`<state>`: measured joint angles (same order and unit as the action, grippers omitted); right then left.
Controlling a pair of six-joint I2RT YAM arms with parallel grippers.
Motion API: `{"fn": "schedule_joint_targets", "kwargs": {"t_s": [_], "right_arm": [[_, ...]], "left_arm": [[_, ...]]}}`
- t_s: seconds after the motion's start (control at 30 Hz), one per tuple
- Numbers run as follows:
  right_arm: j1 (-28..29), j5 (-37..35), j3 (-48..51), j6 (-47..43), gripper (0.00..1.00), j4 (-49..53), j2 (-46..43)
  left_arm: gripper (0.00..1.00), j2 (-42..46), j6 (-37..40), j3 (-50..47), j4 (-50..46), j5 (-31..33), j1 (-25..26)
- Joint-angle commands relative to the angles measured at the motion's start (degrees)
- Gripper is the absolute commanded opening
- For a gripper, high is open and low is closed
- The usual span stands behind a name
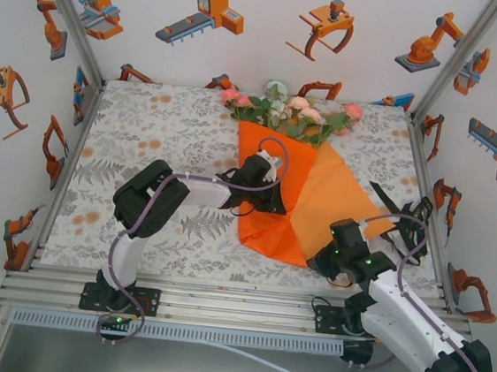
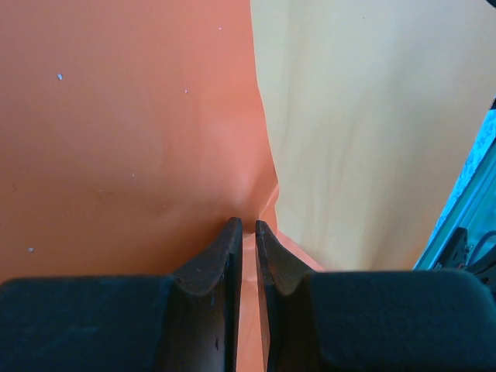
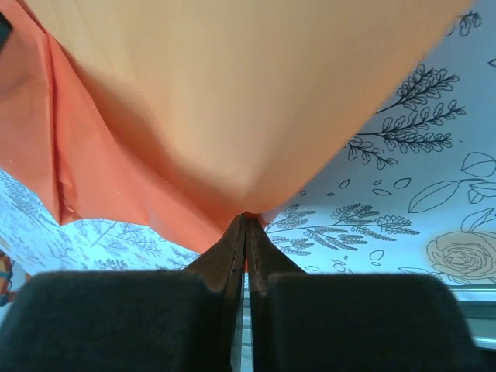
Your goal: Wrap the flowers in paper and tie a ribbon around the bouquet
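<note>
The right claw (image 1: 319,257) is nearest, at the front right of the surface (image 1: 147,131). It is clenched on the near corner of the paper (image 1: 319,193). In the right wrist view the two fingers of this claw (image 3: 246,221) are pressed together. The paper (image 3: 232,93) rises from their tips like a tent, above the printed cloth of the surface (image 3: 403,178).

A little farther, the left claw (image 1: 269,197) points down on the middle of the paper, where a fold runs. In the left wrist view its fingers (image 2: 248,226) are almost closed, with a narrow slit between them. The tips are at the crease, between the darker orange side (image 2: 116,139) and the paler side. I cannot tell whether they pinch anything.

The paper lies in the middle right of the surface. It is partly folded into a cone shape, and its wide end points to the far side. To the right of it, near the right wall, the ribbon (image 1: 387,203) lies on the surface, touching the paper.

Farthest, the flowers (image 1: 292,111) lie with their heads at the far edge. The pink, white and green heads are beyond the wide end of the paper, and the stems go under the orange sheet.
</note>
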<state>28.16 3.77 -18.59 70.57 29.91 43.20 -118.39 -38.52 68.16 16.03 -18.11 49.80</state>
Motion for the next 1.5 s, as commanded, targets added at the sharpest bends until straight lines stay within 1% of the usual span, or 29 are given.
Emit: {"fn": "schedule_joint_targets", "kwargs": {"t_s": [0.0, 0.17, 0.37, 0.53, 0.6, 0.63, 0.67, 0.7, 0.73, 0.77, 0.8, 0.83, 0.87, 1.0, 1.1, 1.2, 1.23, 1.4, 1.47], "right_arm": [[0.40, -1.40, -3.27, -2.42, 0.00, -0.43, -0.21], [0.40, -1.44, -10.04, -9.56, 0.00, 0.40, 5.12], [1.65, -5.87, -24.74, -22.83, 0.00, 5.51, 16.02], [3.45, -1.96, -33.12, -30.63, 0.00, 1.56, 24.78], [3.91, -0.06, -34.89, -32.27, 0.00, 0.87, 27.31], [3.92, -0.58, -35.66, -32.23, 0.00, 1.89, 28.14], [3.92, -2.23, -35.97, -31.61, 0.00, 3.13, 28.16], [3.92, -4.62, -35.54, -30.65, 0.04, 4.43, 27.46], [3.83, -6.93, -34.54, -29.57, 0.10, 5.49, 26.38], [3.83, -8.20, -33.27, -28.83, 0.18, 5.99, 25.18], [3.75, -8.81, -31.63, -27.67, 0.30, 6.39, 23.80], [3.77, -8.34, -29.88, -26.46, 0.38, 6.58, 22.51], [3.83, -7.37, -28.40, -25.39, 0.42, 6.85, 21.37], [4.19, -1.66, -21.30, -21.29, 0.48, 9.67, 16.01], [6.28, -0.26, -16.50, -15.69, 0.52, 11.17, 10.81], [8.61, -0.48, -11.96, -8.89, 0.63, 9.54, 5.06], [8.97, -0.67, -10.34, -6.72, 0.66, 8.48, 3.57], [11.43, -5.31, -5.73, 3.58, 0.66, 6.77, 0.66], [12.64, -6.75, -4.87, 6.05, 0.65, 6.73, 0.57]], "left_arm": [[0.19, -2.10, -0.06, 0.49, -1.01, -0.29, -0.14], [0.19, -2.45, -0.06, 0.57, -0.97, -0.51, -0.30], [0.19, -2.48, -0.09, 0.53, -0.91, -0.57, -0.32], [0.19, -2.22, 0.04, 0.53, -1.06, -0.51, -0.40], [0.19, -1.94, -0.24, 0.33, -0.99, -0.52, -0.45], [0.19, -1.54, -0.61, 0.08, -0.77, -0.65, -0.47], [0.19, -0.63, -0.95, -0.36, -0.49, -0.87, -0.67], [0.19, 0.54, -1.11, -0.80, -0.32, -0.46, -0.71], [0.20, 1.69, -0.88, -1.27, -0.39, 0.03, -0.67], [0.21, 2.75, -0.61, -1.46, -0.72, 0.29, -0.67], [0.22, 3.92, -0.22, -1.64, -1.22, 0.50, -0.59], [0.23, 5.03, -0.06, -1.92, -1.65, 0.63, -0.58], [0.24, 6.09, 0.10, -2.13, -1.93, 0.79, -0.58], [0.26, 10.74, 1.40, -3.08, -4.85, 3.08, -0.67], [0.27, 13.62, 3.87, -3.62, -8.83, 6.18, -0.67], [0.27, 14.80, 6.63, -4.06, -12.69, 8.56, -0.67], [0.27, 15.01, 7.26, -4.59, -13.05, 9.03, -0.67], [0.27, 13.66, 7.67, -6.10, -12.64, 9.43, -0.76], [0.27, 12.31, 7.59, -6.22, -11.87, 8.71, -0.76]]}}
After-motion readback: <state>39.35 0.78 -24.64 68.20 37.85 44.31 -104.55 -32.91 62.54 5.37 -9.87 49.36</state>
